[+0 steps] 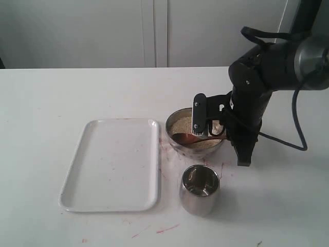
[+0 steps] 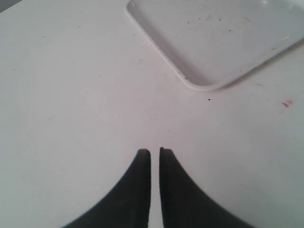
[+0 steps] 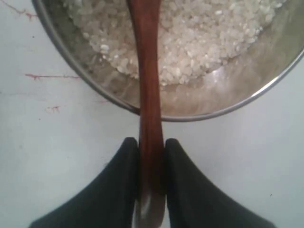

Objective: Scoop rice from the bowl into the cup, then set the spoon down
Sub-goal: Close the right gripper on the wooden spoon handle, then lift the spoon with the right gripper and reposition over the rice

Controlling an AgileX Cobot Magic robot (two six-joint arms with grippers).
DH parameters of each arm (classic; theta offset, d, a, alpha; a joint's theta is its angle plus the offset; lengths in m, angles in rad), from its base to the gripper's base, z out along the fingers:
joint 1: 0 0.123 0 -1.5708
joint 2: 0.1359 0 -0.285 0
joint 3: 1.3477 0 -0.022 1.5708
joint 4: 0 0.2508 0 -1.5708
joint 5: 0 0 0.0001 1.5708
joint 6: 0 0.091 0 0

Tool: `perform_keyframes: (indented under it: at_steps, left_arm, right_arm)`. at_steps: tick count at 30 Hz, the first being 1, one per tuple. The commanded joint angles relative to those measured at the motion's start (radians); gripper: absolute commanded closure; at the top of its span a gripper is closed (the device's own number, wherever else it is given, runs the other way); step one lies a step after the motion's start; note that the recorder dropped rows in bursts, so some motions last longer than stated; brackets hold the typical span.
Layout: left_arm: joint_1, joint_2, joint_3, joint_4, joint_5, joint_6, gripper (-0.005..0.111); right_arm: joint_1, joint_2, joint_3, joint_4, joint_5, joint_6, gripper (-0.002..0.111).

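Observation:
The shiny metal bowl [image 1: 177,117] [image 3: 223,111] sits right of the tray, filled with off-white rice [image 1: 181,125] [image 3: 190,38]. A dark reddish-brown wooden spoon [image 1: 186,138] [image 3: 148,71] reaches into the bowl, its head lying on the rice at the bowl's near side. My right gripper [image 1: 218,123] [image 3: 151,142] is shut on the spoon's handle just outside the bowl's rim. The steel cup [image 1: 199,189] stands upright in front of the bowl, with no rice visible in it. My left gripper [image 2: 155,151] hovers over bare table, its fingers nearly touching and holding nothing.
A white rectangular tray [image 1: 115,164] [image 2: 213,42] lies left of the bowl and holds nothing. Red marks [image 1: 167,228] dot the white table near the cup and bowl. The right arm's black cable [image 1: 295,118] loops to the right.

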Motion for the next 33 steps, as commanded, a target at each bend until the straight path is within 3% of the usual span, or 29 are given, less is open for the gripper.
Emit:
perform_keyframes:
  at_steps: [1,19,33]
  left_arm:
    - [-0.002,-0.003,0.009,0.000,0.033,-0.006,0.092]
    - [-0.002,-0.003,0.009,0.000,0.033,-0.006,0.092]
    - [-0.002,-0.003,0.009,0.000,0.033,-0.006,0.092]
  right_arm:
    - [-0.011,0.000,0.005,0.005,-0.003,0.024,0.108]
    - [0.003,-0.138,0.005,-0.165,0.068,0.166,0.108]
    - [0.191,-0.193,0.005,-0.590,0.276,0.454,0.108]
